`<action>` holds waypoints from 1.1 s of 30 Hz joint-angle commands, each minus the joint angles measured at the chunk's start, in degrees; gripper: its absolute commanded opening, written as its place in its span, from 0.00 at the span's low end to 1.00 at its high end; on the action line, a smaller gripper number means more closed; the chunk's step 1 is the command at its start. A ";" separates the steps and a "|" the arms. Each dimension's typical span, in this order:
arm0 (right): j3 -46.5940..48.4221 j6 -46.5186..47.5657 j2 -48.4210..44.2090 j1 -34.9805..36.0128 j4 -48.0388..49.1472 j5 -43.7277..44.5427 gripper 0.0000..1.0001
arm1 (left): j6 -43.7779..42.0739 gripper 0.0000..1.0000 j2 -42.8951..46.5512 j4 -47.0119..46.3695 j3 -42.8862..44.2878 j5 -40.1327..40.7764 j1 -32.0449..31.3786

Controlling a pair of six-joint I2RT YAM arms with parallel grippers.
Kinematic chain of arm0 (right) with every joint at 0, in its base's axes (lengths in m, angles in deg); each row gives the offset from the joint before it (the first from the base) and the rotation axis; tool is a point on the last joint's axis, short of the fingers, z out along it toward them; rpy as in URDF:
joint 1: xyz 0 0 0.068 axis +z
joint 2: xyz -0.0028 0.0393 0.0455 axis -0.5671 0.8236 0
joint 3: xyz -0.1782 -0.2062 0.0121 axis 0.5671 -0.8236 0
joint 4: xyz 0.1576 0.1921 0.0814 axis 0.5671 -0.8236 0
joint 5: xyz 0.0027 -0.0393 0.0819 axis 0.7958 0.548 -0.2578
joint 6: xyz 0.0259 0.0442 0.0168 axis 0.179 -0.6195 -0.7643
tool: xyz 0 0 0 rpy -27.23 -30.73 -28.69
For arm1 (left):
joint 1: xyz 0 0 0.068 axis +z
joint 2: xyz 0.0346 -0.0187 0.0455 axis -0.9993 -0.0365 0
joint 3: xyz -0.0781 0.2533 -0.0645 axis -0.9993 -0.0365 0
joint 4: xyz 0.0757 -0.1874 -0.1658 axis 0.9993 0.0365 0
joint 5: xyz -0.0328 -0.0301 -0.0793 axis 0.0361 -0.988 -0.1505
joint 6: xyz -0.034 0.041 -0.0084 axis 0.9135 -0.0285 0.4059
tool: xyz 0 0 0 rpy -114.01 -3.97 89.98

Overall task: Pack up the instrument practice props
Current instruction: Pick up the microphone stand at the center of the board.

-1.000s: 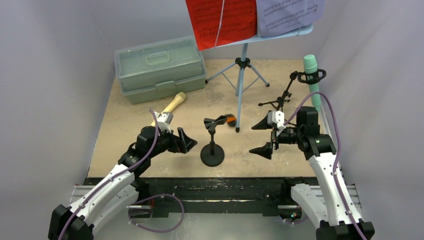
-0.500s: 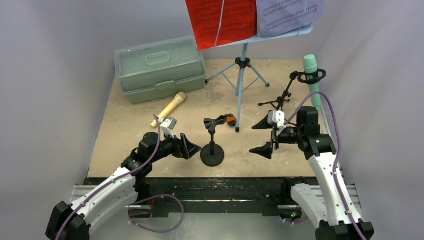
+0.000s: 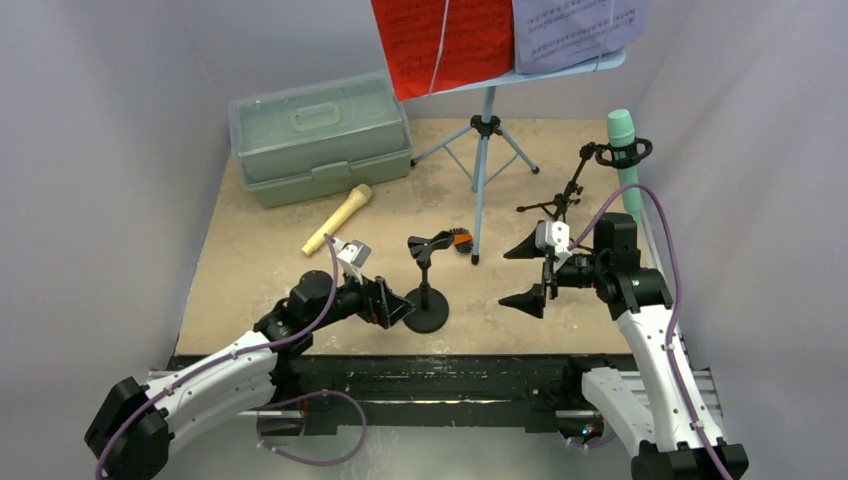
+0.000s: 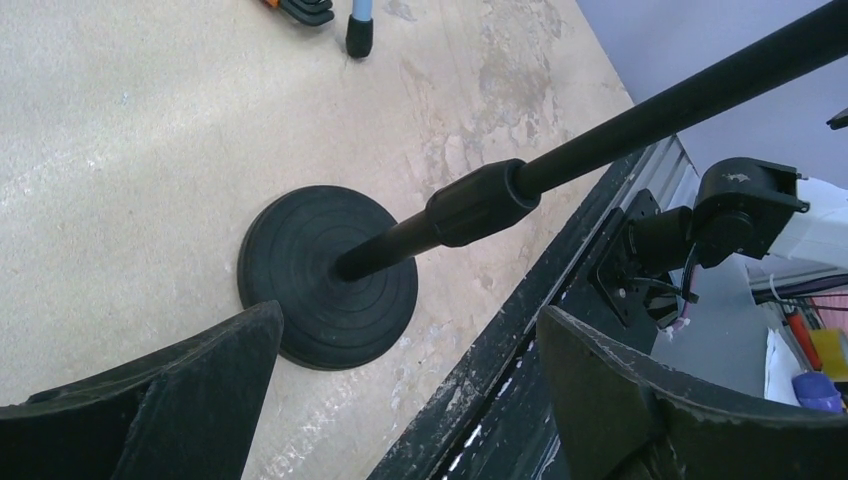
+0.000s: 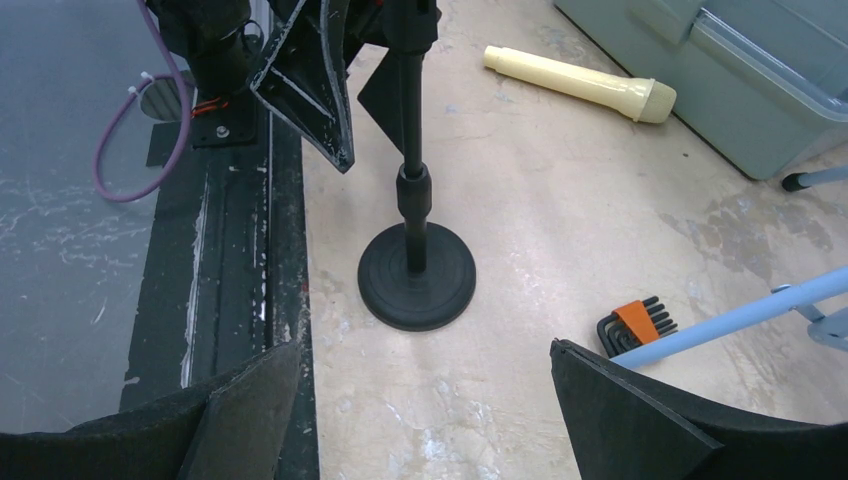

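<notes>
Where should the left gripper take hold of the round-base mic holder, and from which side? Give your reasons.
Grip the round-base mic holder by its slim upright pole, near the collar, approaching level from its left, where the open left gripper faces it. The disc base lies flat and wide, so it is probably hard to pinch.

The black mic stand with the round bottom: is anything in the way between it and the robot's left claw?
No, nothing visible is in the way. The open left gripper sits right beside the black round-base mic holder, with only bare tan tabletop between them.
</notes>
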 commanded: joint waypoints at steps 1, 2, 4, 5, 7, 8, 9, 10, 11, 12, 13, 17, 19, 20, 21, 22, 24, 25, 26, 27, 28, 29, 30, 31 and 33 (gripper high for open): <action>0.24 0.52 0.06 -0.36 -0.17 -0.72 0.99 | -2.02 0.98 -0.20 -5.18 -0.91 2.12 -1.47; 0.24 0.48 0.06 -0.36 -0.17 -0.72 0.99 | -2.12 0.98 -0.29 -5.63 -1.04 2.27 -1.76; 0.28 0.52 0.06 -0.36 -0.17 -0.72 0.99 | -2.60 0.98 -0.48 -6.39 -1.26 2.55 -2.57; 0.31 0.52 0.06 -0.34 -0.17 -0.72 0.99 | -2.89 0.98 -0.55 -6.73 -1.35 2.68 -2.85; 0.26 0.52 0.06 -0.34 -0.17 -0.72 0.99 | -3.58 0.98 -0.49 -7.99 -1.73 2.90 -3.53; 0.31 0.52 0.06 -0.29 -0.24 -0.72 0.99 | -3.92 0.98 -0.42 -8.78 -2.03 2.91 -4.00; 0.25 0.52 0.03 -0.35 -0.24 -0.70 0.99 | -4.38 0.98 -0.32 -9.89 -2.34 3.09 -4.39; 0.26 0.52 0.05 -0.42 -0.24 -0.71 0.99 | -4.98 0.98 -0.23 -11.23 -2.60 3.33 -4.77; 0.24 0.52 0.06 -0.37 -0.26 -0.66 0.99 | -5.68 0.98 -0.27 -12.13 -2.86 3.49 -5.07; 0.24 0.52 0.06 -0.43 -0.26 -0.63 0.99 | -6.34 0.98 -0.41 -12.86 -3.09 3.88 -5.37; 0.24 0.51 0.06 -0.44 -0.26 -0.63 0.99 | -6.89 0.98 -0.73 -13.39 -3.13 4.10 -5.51; 0.24 0.52 0.05 -0.44 -0.26 -0.70 0.99 | -7.90 0.99 -2.76 -15.54 -3.01 4.35 -5.74; 0.25 0.52 -0.01 -0.43 -0.26 -0.71 0.99 | -7.86 1.00 -3.59 -16.37 -3.09 4.47 -5.76; 0.25 0.52 -0.03 -0.42 -0.22 -0.72 0.99 | -7.67 1.00 -3.78 -16.81 -3.23 4.63 -5.79; 0.24 0.52 -0.03 -0.44 -0.25 -0.72 0.99 | -7.42 1.00 -3.82 -17.33 -3.50 4.86 -5.75; 0.24 0.52 -0.03 -0.44 -0.26 -0.72 0.99 | -6.80 1.00 -3.76 -18.15 -3.91 5.06 -5.79; 0.28 0.52 -0.08 -0.42 -0.26 -0.72 0.99 | -5.55 1.00 -3.53 -19.64 -4.95 5.96 -5.81; 0.24 0.52 -0.04 -0.43 -0.24 -0.72 0.99 | -5.10 1.00 -3.48 -19.83 -5.31 6.65 -5.77; 0.24 0.52 -0.03 -0.44 -0.26 -0.72 0.99 | -4.62 1.00 -3.47 -19.84 -5.54 7.27 -5.79; 0.24 0.60 -0.08 -0.44 -0.33 -0.72 0.99 | -4.16 1.00 -3.55 -19.96 -5.84 7.53 -5.71; 0.26 0.61 -0.17 -0.44 -0.35 -0.72 0.99 | -3.87 1.00 -3.76 -20.38 -6.12 7.37 -5.74; 0.24 0.61 -0.13 -0.44 -0.35 -0.72 0.99 | -3.80 1.00 -4.00 -20.52 -6.28 6.97 -5.73; 0.24 0.61 -0.08 -0.38 -0.35 -0.70 0.99 | -3.73 1.00 -4.26 -20.78 -6.35 6.42 -5.72; 0.24 0.61 -0.07 -0.43 -0.35 -0.71 0.99 | -3.91 1.00 -4.60 -21.04 -6.42 5.74 -5.72; 0.24 0.61 -0.03 -0.44 -0.35 -0.72 0.99 | -4.62 1.00 -5.14 -21.59 -6.37 4.47 -5.68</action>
